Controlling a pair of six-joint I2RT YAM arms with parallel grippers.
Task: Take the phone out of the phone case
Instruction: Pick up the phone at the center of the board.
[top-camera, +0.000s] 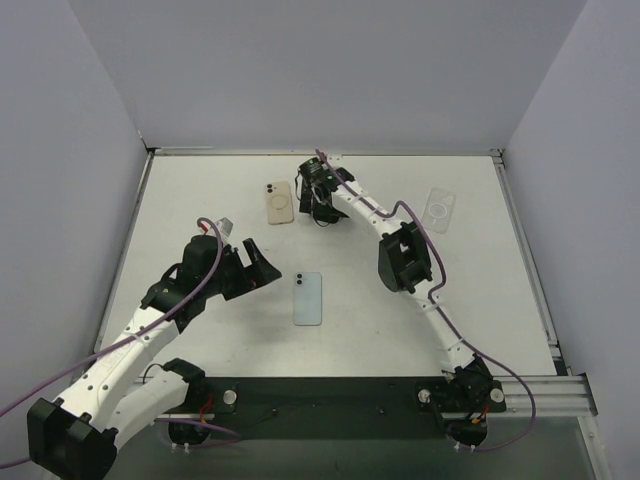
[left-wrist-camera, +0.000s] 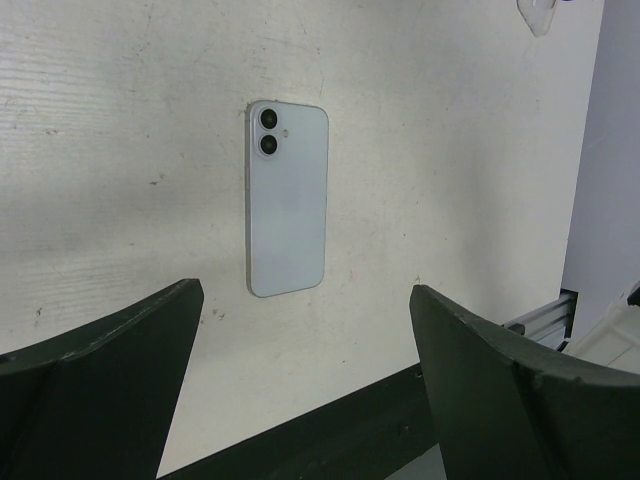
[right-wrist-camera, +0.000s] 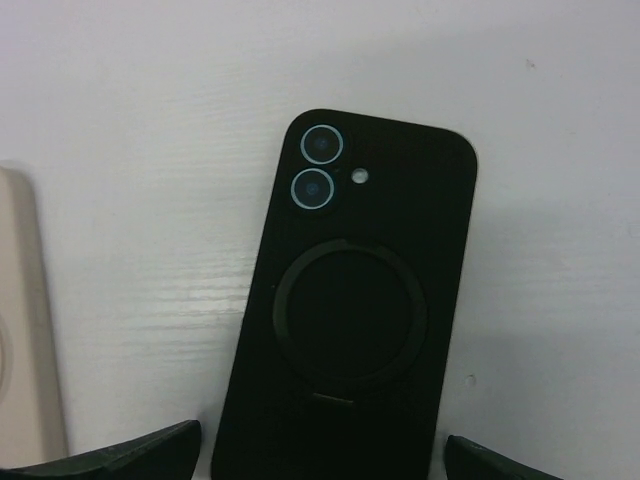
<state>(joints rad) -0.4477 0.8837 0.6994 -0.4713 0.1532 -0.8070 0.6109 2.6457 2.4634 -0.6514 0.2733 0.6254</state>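
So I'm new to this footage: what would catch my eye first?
A bare light-blue phone lies face down mid-table, just ahead of the left arm's open jaws. At the far side the right arm hangs over a phone in a black case, with a beige-cased phone beside it and a clear case off to the right.

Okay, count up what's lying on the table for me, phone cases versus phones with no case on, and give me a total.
Cases: 3 (beige case, black case, clear case)
Phones with no case: 1 (light blue phone)
Total: 4
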